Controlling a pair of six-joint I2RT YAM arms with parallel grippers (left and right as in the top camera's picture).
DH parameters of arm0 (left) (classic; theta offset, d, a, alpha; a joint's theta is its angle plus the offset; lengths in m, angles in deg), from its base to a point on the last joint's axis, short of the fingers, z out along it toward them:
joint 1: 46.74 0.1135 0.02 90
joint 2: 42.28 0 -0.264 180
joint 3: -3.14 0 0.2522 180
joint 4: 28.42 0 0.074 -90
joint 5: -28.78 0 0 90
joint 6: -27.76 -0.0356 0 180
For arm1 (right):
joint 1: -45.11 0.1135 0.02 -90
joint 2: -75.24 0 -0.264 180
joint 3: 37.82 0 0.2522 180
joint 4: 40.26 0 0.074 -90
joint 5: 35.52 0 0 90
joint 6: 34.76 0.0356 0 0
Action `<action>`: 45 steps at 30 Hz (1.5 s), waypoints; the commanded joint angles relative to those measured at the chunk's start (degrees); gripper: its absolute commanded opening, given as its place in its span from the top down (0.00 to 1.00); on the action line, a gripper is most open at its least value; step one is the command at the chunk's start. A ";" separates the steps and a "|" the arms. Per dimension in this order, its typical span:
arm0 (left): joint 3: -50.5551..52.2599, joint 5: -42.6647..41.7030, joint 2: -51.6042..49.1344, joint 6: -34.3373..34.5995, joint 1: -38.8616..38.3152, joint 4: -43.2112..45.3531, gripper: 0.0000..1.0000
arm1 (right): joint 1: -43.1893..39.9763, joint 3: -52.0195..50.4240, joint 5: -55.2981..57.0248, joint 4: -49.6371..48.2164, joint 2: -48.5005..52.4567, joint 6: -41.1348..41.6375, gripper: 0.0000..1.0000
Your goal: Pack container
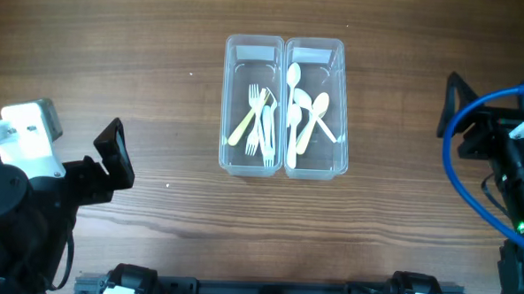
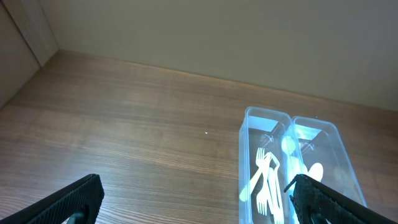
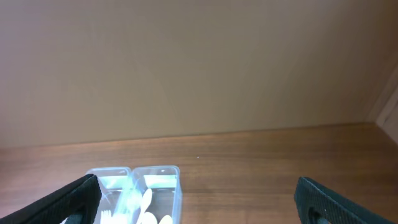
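The clear twin-bin container (image 1: 225, 110) sits upright in the middle of the wooden table. Its left bin holds several pale forks (image 1: 261, 125) and its right bin several pale spoons (image 1: 306, 113). My left gripper (image 1: 76, 143) hovers at the left side, well away from the container, open and empty. In the left wrist view the container (image 2: 244, 155) shows just inside the right finger, with the forks (image 2: 266, 180) visible, and the left gripper (image 2: 196, 202) spans bare wood. My right gripper (image 3: 198, 199) is open and empty too. It stands off to the right (image 1: 490, 108) of the container (image 3: 177, 186).
Bare wooden table (image 1: 159, 63) surrounds the container on every side. A blue cable (image 1: 461, 164) loops around the right arm. A plain wall (image 3: 199, 68) rises behind the table's far edge.
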 commanded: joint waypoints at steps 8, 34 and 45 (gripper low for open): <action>0.09 0.92 0.00 -0.50 0.13 0.02 0.00 | 0.24 -7.26 -1.90 -1.92 -5.73 -5.84 0.00; 0.11 0.92 0.00 -0.50 0.13 0.02 0.00 | 0.26 -64.74 -10.38 -21.66 -47.74 -2.64 0.00; 0.11 0.92 0.00 -0.50 0.13 0.02 0.00 | 0.26 -70.71 -10.38 -25.20 -47.80 0.79 0.00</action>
